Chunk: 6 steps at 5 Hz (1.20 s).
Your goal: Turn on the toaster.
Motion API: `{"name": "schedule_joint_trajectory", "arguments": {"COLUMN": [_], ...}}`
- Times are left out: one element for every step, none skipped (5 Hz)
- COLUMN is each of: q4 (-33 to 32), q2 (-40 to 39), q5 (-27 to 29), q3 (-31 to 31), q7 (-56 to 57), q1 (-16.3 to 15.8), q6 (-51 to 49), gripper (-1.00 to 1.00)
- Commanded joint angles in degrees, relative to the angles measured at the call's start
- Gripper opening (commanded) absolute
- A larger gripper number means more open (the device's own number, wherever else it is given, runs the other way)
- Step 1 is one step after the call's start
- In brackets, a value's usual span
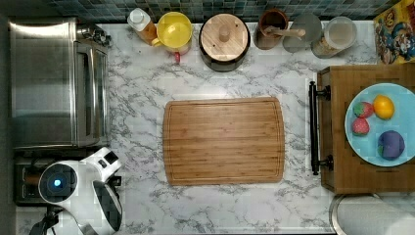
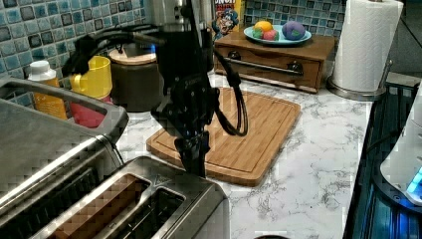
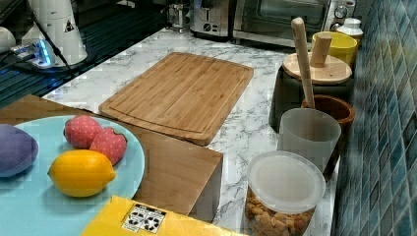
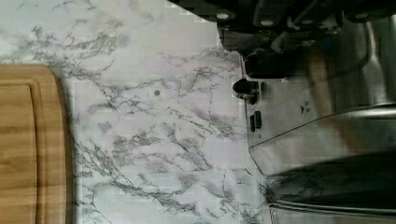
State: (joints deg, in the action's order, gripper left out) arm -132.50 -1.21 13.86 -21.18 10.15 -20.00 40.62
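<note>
**Jaws at the toaster's end**

In the left view the jaws (image 2: 195, 158) point straight down, their dark tip meeting the top end edge of the toaster (image 2: 149, 204); the fingers look drawn together into one narrow tip, though I cannot tell for certain whether any gap remains, nor whether they press the lever. They hold nothing.

The toaster stands at the surface's corner beside the oven (image 1: 56, 83), near the top view's lower left, mostly covered there by the white arm (image 1: 80, 188). In the wrist view its steel end, with a small black knob (image 4: 246, 89), lies partly behind the dark jaw housing.

The cereal box (image 2: 228, 15) at the back shows a cartoon captain and part of a word, too cut off to read. A label on the yellow box (image 3: 142, 218) in the right view is illegible.

The board (image 1: 223, 141) lies mid-surface, bare.
</note>
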Motion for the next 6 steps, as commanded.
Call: {"name": "schedule_joint_trajectory", "arguments": {"q4": [-4.4,-4.4,-4.4,-4.4,-4.4,-4.4], "q2": [-9.7,-9.6,-9.6,-9.6,-9.6,-9.6], "q5": [-0.4,-0.2,-0.2,-0.3,-0.3,-0.3], "q3": [0.4,0.9,0.8,0.8,0.7,0.7], "q7": [-2.6,-2.5,-2.6,-2.6,-2.6,-2.6], "q1": [0.3,-0.3,-0.2,-0.2,-0.1,-0.1], "q6": [1.1,1.1,1.1,1.1,1.1,1.1], "gripper": [-1.0,-1.0,-1.0,-1.0,-1.0,-1.0]}}
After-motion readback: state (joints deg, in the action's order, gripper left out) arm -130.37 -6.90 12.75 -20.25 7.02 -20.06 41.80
